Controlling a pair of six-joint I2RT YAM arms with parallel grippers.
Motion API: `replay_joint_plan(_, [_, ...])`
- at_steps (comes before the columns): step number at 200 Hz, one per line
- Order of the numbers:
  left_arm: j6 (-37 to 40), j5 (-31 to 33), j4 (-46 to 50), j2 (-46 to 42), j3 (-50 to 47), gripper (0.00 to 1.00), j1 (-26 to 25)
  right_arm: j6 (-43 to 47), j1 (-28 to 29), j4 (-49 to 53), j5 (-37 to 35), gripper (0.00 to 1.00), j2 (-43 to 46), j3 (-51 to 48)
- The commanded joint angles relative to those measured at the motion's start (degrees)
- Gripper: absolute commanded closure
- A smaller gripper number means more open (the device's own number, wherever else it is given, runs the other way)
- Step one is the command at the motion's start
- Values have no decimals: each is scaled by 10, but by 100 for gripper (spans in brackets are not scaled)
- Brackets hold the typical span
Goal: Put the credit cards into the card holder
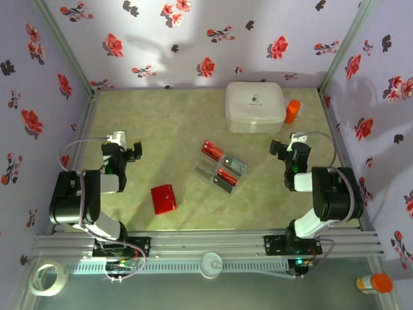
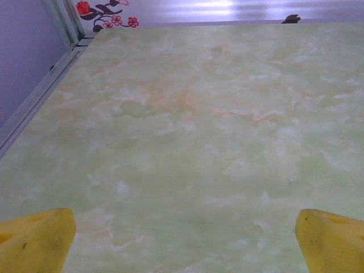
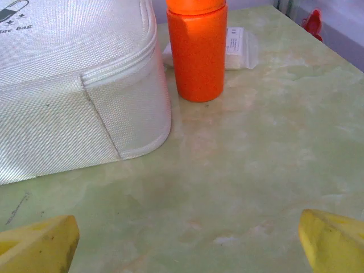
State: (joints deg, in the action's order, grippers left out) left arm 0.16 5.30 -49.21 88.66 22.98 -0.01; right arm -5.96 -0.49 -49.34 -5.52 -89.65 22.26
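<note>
The left gripper (image 1: 132, 150) and right gripper (image 1: 279, 147) are hovering mid-left and mid-right, jaws apart, empty. Cards (image 1: 211, 150) are lying in the centre tray (image 1: 201, 170), the wallet (image 1: 163, 198) sitting lower left.

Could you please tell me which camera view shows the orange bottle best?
The right wrist view: the orange bottle stands large beside the white bag, its top cropped. The top external view shows it small, right of the bag. The left wrist view faces tabletop.
</note>
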Motion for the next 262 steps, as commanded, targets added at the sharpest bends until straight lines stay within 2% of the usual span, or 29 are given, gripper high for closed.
replay_joint_plan(1, [-1,-3,-12,-3,-2,0,-3,10,-1,-4,7,1,3,6])
replay_joint_plan(224, [-11,-14,-4,-2,1,0,6,6,-3,-3,9,1,2,7])
replay_joint_plan(262, [-16,-1,22,-32,5,0,7,-1,-5,-2,2,1,17,4])
